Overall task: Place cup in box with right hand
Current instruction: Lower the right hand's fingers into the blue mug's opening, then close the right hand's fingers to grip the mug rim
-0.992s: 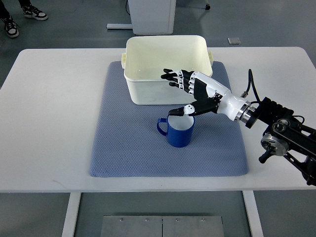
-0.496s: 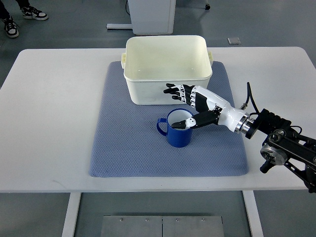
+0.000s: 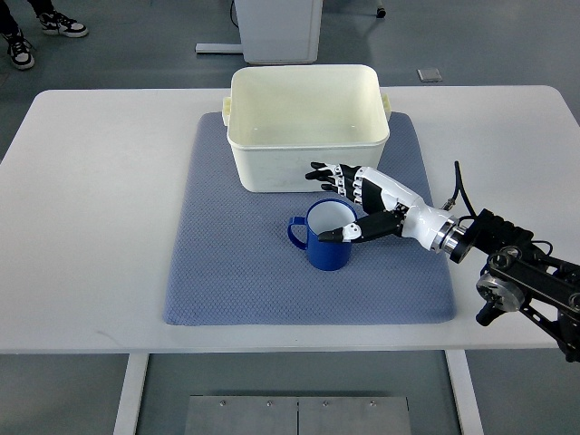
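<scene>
A: Top view. Position of cup (image 3: pixel 328 237) against right hand (image 3: pixel 362 204)?

B: Upright on mat (image 3: pixel 236 272), just in front of box (image 3: pixel 306 127), apart from it. Hand over the cup's right rim; thumb tip at or just inside the rim, fingers (image 3: pixel 331 176) spread over the far side toward the box wall. Splayed wide, nothing gripped. Contact with rim: cannot tell.

A: Surface and room?

B: White table (image 3: pixel 100 199), blue-grey quilted mat across its middle, cream box on the mat's far part. Grey floor beyond; white pedestal base (image 3: pixel 276 27) behind the table, sneakers (image 3: pixel 36 32) at top left.

A: Cup's appearance?

B: Deep blue outside, pale inside, handle pointing left.
</scene>
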Controlling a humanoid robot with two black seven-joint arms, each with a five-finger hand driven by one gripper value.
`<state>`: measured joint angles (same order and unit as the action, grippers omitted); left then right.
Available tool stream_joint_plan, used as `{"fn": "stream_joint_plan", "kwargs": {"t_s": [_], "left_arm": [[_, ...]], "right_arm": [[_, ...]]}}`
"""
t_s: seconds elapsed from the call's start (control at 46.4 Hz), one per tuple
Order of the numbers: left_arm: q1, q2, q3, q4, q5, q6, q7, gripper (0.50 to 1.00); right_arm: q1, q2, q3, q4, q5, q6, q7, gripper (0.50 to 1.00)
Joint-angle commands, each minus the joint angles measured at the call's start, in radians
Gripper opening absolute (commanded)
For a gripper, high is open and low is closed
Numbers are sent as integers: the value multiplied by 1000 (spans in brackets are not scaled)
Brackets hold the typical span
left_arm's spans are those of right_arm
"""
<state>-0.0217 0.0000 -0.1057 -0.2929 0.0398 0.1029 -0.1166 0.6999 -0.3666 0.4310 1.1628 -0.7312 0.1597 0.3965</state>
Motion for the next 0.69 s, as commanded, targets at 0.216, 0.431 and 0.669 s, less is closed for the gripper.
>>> {"fn": "stream_joint_plan", "kwargs": {"t_s": [0.216, 0.431, 0.669], "left_arm": [[0, 0, 0, 0, 0, 0, 0, 1000], [0, 0, 0, 0, 0, 0, 0, 1000], [0, 0, 0, 0, 0, 0, 0, 1000]], "right_arm": [[-8, 2, -23, -12, 1, -23, 16, 995], [-14, 3, -29, -26, 1, -25, 19, 995], [-22, 15, -32, -41, 1, -25, 21, 993]]}}
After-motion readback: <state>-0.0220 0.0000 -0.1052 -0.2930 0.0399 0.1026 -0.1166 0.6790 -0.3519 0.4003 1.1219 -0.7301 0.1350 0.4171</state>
